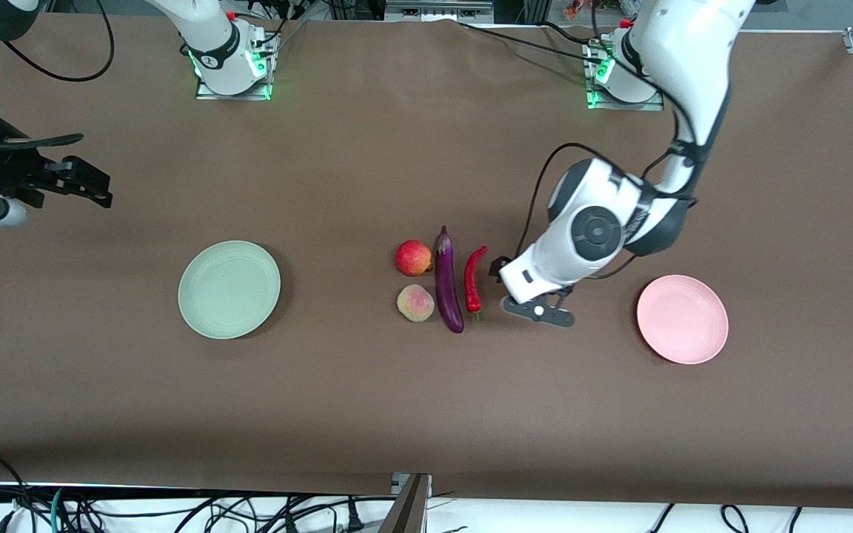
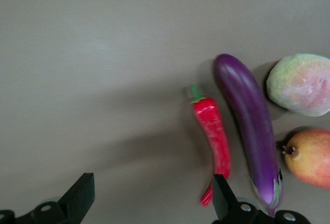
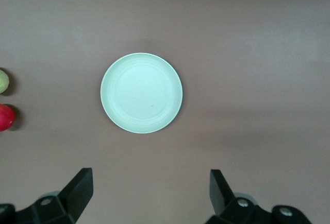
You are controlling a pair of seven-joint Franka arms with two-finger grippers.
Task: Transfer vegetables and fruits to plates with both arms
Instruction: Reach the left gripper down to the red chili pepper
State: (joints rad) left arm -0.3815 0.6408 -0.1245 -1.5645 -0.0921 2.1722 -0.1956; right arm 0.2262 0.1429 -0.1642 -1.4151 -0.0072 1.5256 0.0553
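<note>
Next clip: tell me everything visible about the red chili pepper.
The red chili pepper is thin, glossy and gently curved, tapering to a point at one end, with a small green stem at the other, which is nearer the front camera. It lies flat on the brown table, beside the purple eggplant on the side toward the left arm's end, with a narrow gap between them. Nothing grips it: the left hand hangs open beside it, one finger over its pointed tip.

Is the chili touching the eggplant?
Apart. The left wrist view shows a strip of bare table running between the chili and the eggplant along their whole length.
</note>
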